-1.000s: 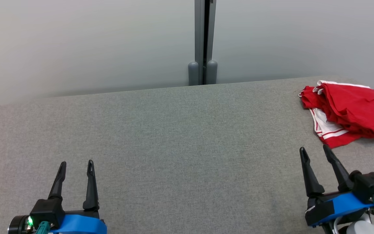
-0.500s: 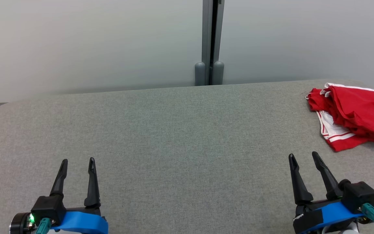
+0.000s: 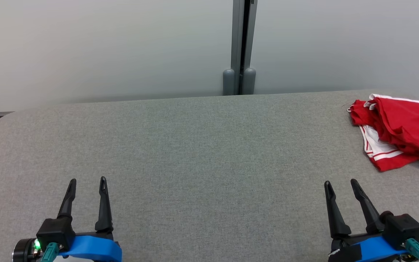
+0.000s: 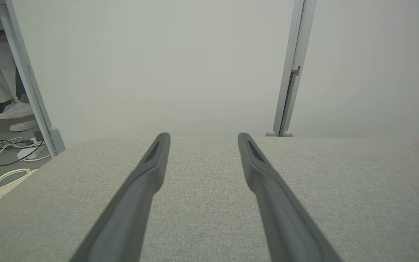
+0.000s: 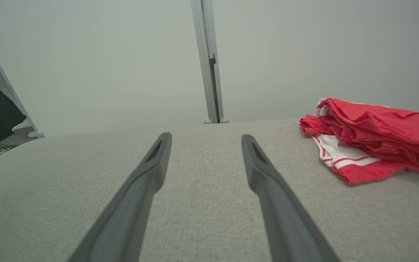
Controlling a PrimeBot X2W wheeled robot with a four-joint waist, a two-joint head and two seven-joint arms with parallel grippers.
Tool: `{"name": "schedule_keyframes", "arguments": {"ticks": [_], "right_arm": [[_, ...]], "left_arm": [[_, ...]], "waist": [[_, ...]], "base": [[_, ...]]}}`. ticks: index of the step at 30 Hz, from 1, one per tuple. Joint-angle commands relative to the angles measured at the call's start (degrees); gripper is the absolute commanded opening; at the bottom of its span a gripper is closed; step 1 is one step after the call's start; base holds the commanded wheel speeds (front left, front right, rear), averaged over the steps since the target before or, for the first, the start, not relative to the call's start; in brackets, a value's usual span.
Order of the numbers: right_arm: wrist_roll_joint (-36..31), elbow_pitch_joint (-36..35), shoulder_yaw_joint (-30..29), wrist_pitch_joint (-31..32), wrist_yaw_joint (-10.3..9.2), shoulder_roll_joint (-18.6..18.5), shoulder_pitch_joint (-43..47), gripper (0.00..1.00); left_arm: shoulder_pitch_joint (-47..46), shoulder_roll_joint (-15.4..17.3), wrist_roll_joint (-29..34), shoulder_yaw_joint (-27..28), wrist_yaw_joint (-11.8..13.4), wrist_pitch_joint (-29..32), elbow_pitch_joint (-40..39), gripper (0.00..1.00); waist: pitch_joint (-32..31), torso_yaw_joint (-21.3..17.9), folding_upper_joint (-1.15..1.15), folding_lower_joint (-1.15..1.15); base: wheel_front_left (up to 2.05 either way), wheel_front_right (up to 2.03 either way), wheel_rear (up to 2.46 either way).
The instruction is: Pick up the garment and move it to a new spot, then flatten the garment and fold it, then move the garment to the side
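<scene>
garment: red and white, bunched at the far right of the grey table, its right side cut off by my head view's edge, layers too crumpled for me to sort | left gripper: jaws spread wide, nothing between | right gripper: wide too, empty, near the garment, not touching

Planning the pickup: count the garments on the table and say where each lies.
1. A red garment lies bunched at the far right of the table, ahead of the right gripper, apart from it. Its edge leaves the head view, so a second piece could be hidden.
</scene>
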Motion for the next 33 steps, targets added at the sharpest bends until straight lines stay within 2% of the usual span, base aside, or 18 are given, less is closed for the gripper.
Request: {"name": "schedule_keyframes", "arguments": {"ticks": [1, 19, 20, 25, 33], "right_arm": [[-0.21, -0.38, -0.26, -0.14, 0.01, 0.22, 0.92, 1.0], [0.33, -0.72, -0.61, -0.14, 0.01, 0.26, 1.09, 1.0], [0.12, -0.67, -0.46, 0.0, 0.0, 0.13, 0.45, 0.0], [1.05, 1.37, -0.33, 0.53, 0.0, 0.16, 1.0, 0.0], [10.27, 1.42, -0.82, 2.61, 0.0, -0.09, 0.24, 0.0]], "left_arm": [[-0.57, -0.01, 0.04, 0.15, 0.35, -0.15, 0.0, 1.0], [-0.96, -0.18, 0.53, -0.04, 0.58, -0.15, 0.52, 1.0], [-0.21, -0.13, 0.34, -0.06, 0.42, 0.0, 0.57, 0.0], [1.17, -0.5, -0.55, 0.21, 0.38, 0.79, 2.97, 0.0], [0.22, -0.47, -10.14, 1.01, 0.05, 3.44, 2.73, 0.0]], "waist": [[-0.01, -0.04, 0.0, 0.0], [0.21, 0.0, 0.0, 0.0], [0.2, -0.01, 0.0, 0.0], [0.21, -0.01, 0.0, 0.0], [0.19, 0.06, 0.0, 0.0]], "base": [[0.0, 0.0, 0.0], [0.0, 0.0, 0.0], [0.0, 0.0, 0.0], [0.0, 0.0, 0.0], [0.0, 0.0, 0.0]]}}
